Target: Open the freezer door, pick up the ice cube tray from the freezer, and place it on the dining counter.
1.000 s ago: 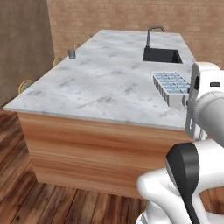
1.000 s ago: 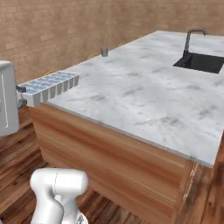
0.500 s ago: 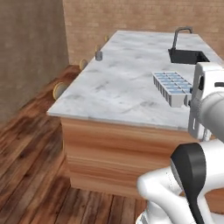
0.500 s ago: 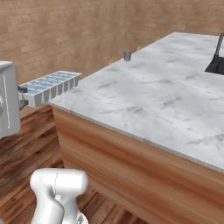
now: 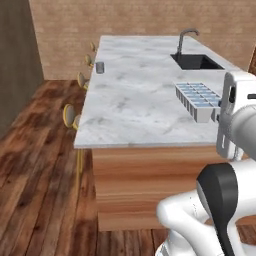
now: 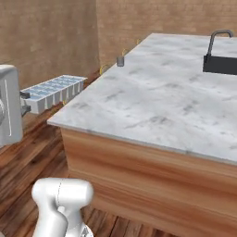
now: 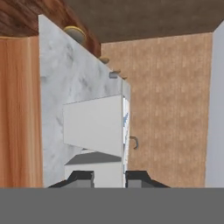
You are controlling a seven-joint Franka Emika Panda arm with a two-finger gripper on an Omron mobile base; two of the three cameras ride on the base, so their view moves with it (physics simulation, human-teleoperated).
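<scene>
The bench (image 5: 135, 95) top looks like white-grey marble with soft veining, smooth and fairly matt, sitting on a warm wood base (image 6: 152, 180) with visible horizontal grain. Ice cube tray (image 5: 197, 100) reads as pale blue and white plastic, smooth. Sink (image 5: 196, 61) is matt black, the faucet (image 5: 183, 40) dull grey metal. Floor (image 5: 35, 165) is dark reddish wood planks, a bit glossy. Back wall (image 6: 51, 37) is rough tan brick, and the stools (image 5: 70, 114) have yellowish metal frames
</scene>
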